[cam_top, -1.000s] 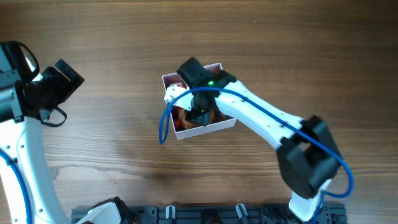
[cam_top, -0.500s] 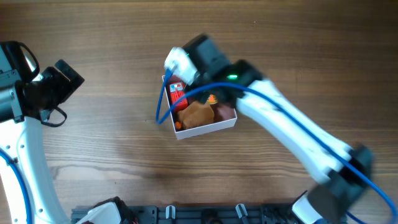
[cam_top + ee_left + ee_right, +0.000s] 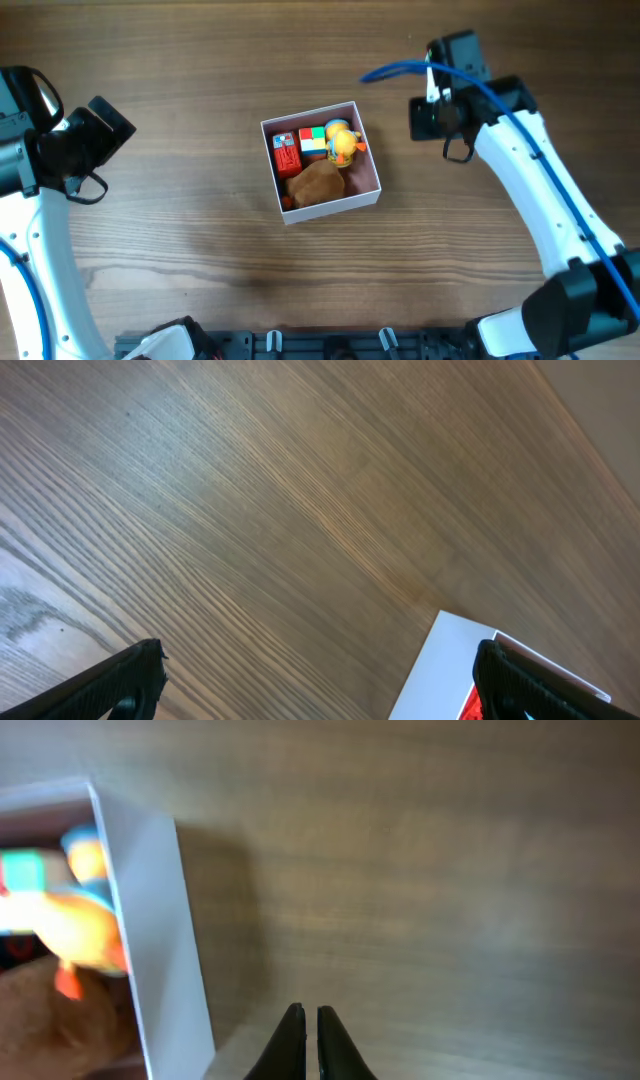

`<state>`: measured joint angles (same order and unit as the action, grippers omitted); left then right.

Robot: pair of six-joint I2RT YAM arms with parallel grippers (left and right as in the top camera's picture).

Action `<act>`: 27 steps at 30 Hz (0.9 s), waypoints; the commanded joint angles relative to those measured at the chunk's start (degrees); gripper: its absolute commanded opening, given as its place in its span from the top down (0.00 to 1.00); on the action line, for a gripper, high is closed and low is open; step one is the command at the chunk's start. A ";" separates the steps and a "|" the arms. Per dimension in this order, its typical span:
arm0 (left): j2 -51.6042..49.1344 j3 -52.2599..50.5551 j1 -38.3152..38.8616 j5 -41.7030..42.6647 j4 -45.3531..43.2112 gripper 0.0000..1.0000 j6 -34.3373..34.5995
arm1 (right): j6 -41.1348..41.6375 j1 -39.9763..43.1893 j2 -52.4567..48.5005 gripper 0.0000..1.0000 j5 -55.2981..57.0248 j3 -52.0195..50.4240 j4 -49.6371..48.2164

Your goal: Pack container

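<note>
The container (image 3: 335, 207) is sitting on the table (image 3: 180, 60), a square turned slightly askew, so no long axis is mattering here. Inside it, a red toy (image 3: 287, 152) is lying by its left wall. A coloured cube (image 3: 312, 140) and a yellow duck (image 3: 343, 143) are lining its far wall, and a brown plush (image 3: 316, 182) is filling its near half (some pink floor is showing at its right side). I am seeing nothing loose outside the container, so I am judging the packing nearly done. My right gripper (image 3: 310, 1030) is hovering just right of the container, fingers pinched almost together and carrying nothing, making it the nearer arm. My left gripper (image 3: 320, 680) is hanging well off to the container's left, spread wide and empty.
</note>
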<state>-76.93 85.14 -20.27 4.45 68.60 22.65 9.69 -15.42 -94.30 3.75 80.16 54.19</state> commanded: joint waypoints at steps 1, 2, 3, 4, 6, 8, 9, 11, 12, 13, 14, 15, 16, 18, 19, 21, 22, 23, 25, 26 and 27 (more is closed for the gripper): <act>0.44 0.57 -0.02 0.68 0.31 0.01 -1.42 | 0.50 -0.55 -2.29 0.96 -8.74 -6.16 -3.21; 0.44 0.57 0.20 0.66 0.39 0.01 -1.68 | 0.52 -0.66 -2.82 0.96 -10.16 -7.65 -4.42; 0.44 0.57 0.48 0.66 0.50 0.01 -1.68 | 0.37 -0.83 -3.45 0.96 -11.26 -8.79 -5.38; 0.44 0.57 0.87 0.68 0.52 0.01 -1.90 | 0.31 -1.03 -3.93 0.96 -12.31 -9.46 -5.88; 0.44 0.57 1.55 0.66 0.48 0.01 -2.78 | -0.98 -1.70 -4.96 0.96 -14.78 -9.79 -6.36; 0.42 0.57 2.23 0.63 0.46 0.01 -2.78 | -2.93 -2.82 -6.05 0.96 -18.14 -9.79 -6.75; 0.42 0.57 2.51 0.59 0.48 0.01 -2.78 | -4.07 -3.56 -6.40 0.96 -20.06 -9.79 -6.82; 0.42 0.57 2.54 0.61 0.50 0.01 -2.78 | -5.25 -4.92 -6.88 0.96 -21.42 -9.79 -6.60; 0.42 0.57 2.54 0.61 0.52 0.01 -2.78 | -5.20 -5.46 -7.02 0.96 -21.44 -9.79 -6.49; 0.42 0.57 2.54 0.61 0.52 0.01 -2.84 | -5.18 -6.03 -7.13 0.96 -21.42 -9.79 -6.38; 0.42 0.57 2.54 0.59 0.55 0.01 -2.95 | -5.11 -6.69 -7.19 0.96 -21.44 -9.81 -6.27; 0.42 0.57 2.54 0.61 0.59 0.01 -2.93 | -5.05 -7.34 -7.41 0.96 -21.42 -9.81 -6.23; 0.42 0.57 2.54 0.61 0.61 0.01 -2.93 | -4.98 -7.91 -7.52 0.96 -21.42 -9.84 -6.19; 0.42 0.57 2.54 0.61 0.63 0.01 -2.95 | -4.66 -8.68 -7.50 0.96 -21.42 -10.16 -6.40; 0.42 0.57 2.54 0.61 0.63 0.01 -2.93 | -4.07 -8.81 -7.52 0.96 -21.42 -10.16 -6.38; 0.42 0.57 2.54 0.59 0.66 0.01 -2.93 | -3.30 -8.81 -7.50 0.96 -21.46 -10.16 -6.10; 0.42 0.57 2.54 0.59 0.66 0.01 -2.95 | -3.30 -8.81 -7.50 0.96 -21.46 -10.16 -5.90; 0.42 0.57 2.54 0.59 0.66 0.00 -2.95 | -3.30 -8.81 -7.50 0.96 -21.46 -10.16 -5.70; 0.42 0.57 2.56 0.61 0.68 0.01 -2.95 | -3.34 -8.79 -7.50 0.96 -21.35 -10.16 -5.64; 0.42 0.57 2.56 0.66 0.72 0.00 -2.97 | -3.28 -8.74 -7.50 0.96 -20.33 -10.16 -6.05; 0.42 0.57 2.56 0.72 0.74 0.01 -4.00 | -2.60 -8.59 -7.50 0.95 -18.38 -10.12 -6.71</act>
<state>-76.93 85.14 -18.00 4.43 69.28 20.64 5.98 -23.92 -100.64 -15.90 70.59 48.51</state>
